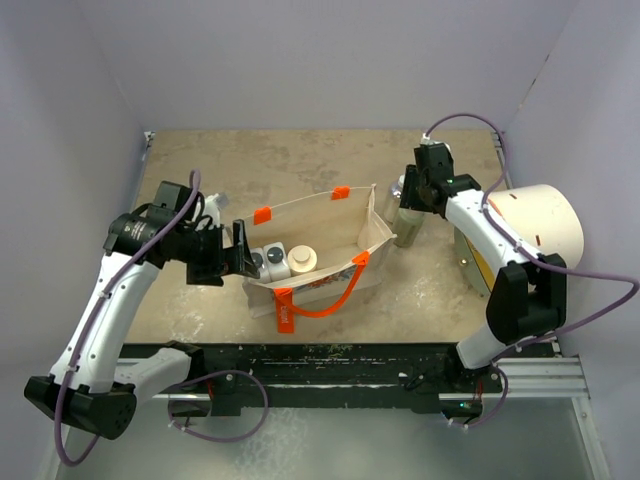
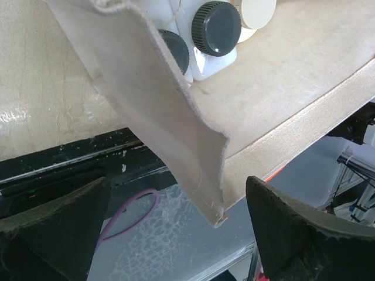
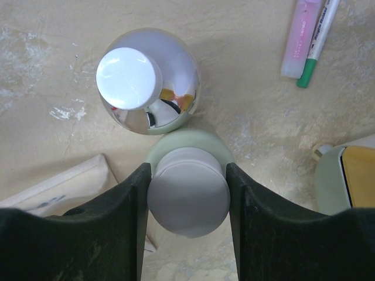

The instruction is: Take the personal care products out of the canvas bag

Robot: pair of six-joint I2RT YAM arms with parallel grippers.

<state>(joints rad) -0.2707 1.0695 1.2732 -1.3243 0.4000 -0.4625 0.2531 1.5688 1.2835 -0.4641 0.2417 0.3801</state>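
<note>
The beige canvas bag (image 1: 330,215) with orange handles stands open mid-table. Inside at its left end are two white bottles with dark grey caps (image 1: 270,260) and a cream-capped bottle (image 1: 302,260); the grey caps also show in the left wrist view (image 2: 217,26). My left gripper (image 1: 240,250) is open, its jaws either side of the bag's left wall edge (image 2: 176,134) without touching it. My right gripper (image 1: 412,195) is shut on the cream cap of a pale beige-green bottle (image 3: 187,196) right of the bag. The clear bottle with a white cap (image 3: 129,79) stands against it.
A big cream cylinder with an orange-yellow face (image 1: 530,235) lies at the right, close to my right arm. A pink highlighter (image 3: 302,35) and a green-tipped pen (image 3: 319,35) lie on the table beyond the bottles. Grey walls enclose the table; a black rail runs along its near edge.
</note>
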